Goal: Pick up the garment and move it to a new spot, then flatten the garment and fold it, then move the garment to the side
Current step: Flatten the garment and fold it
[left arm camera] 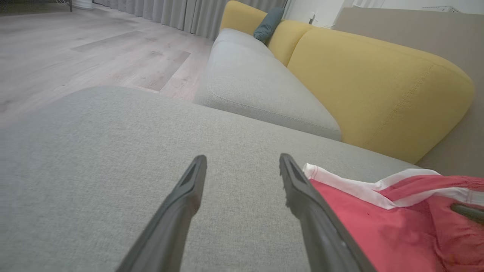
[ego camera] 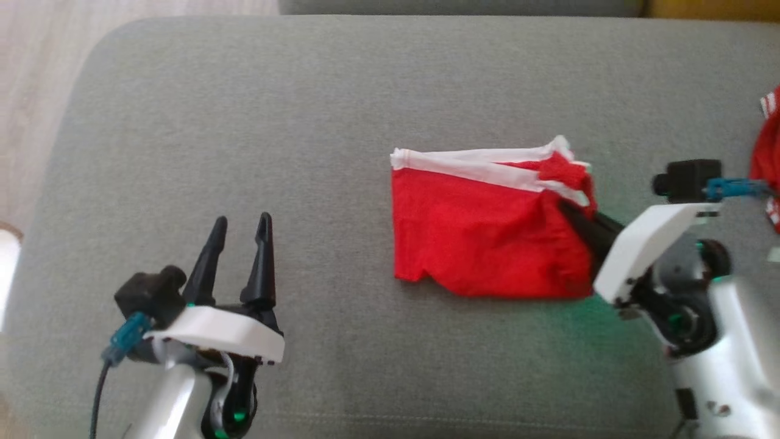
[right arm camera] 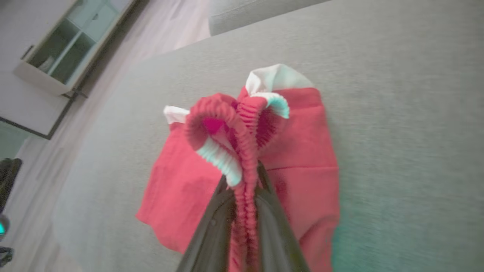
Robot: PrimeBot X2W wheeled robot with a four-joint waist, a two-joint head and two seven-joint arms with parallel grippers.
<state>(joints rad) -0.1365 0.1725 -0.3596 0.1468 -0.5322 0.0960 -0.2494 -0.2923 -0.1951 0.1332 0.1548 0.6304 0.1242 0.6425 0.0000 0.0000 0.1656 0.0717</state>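
Garment (ego camera: 487,238), red with a white band, lies on the grey cushion (ego camera: 244,110) in the head view, a little right of the middle. The right tool (ego camera: 579,221) reaches in from the right, and its dark fingers go into the bunched cloth at the far right corner of the garment; it is clamped on that corner. The left tool (ego camera: 242,218) stands at the lower left, well apart from the garment, with fingers spread and holding nothing. You also see another red cloth (ego camera: 766,152) at the right edge and a wooden floor (ego camera: 36,91) at the left.

In the left wrist view, the left tool (left arm camera: 242,158) has its two fingers wide apart above the bare cushion (left arm camera: 94,158). The garment (left arm camera: 378,230) lies just beside the right finger. Behind it you see a yellow backrest (left arm camera: 378,83).

In the right wrist view, the right tool (right arm camera: 244,177) is closed on the ribbed waistband (right arm camera: 227,124), which rises in loops beyond the fingers. The rest of the garment (right arm camera: 302,151) lies on the cushion (right arm camera: 397,94). A cabinet (right arm camera: 64,49) stands at the upper left.
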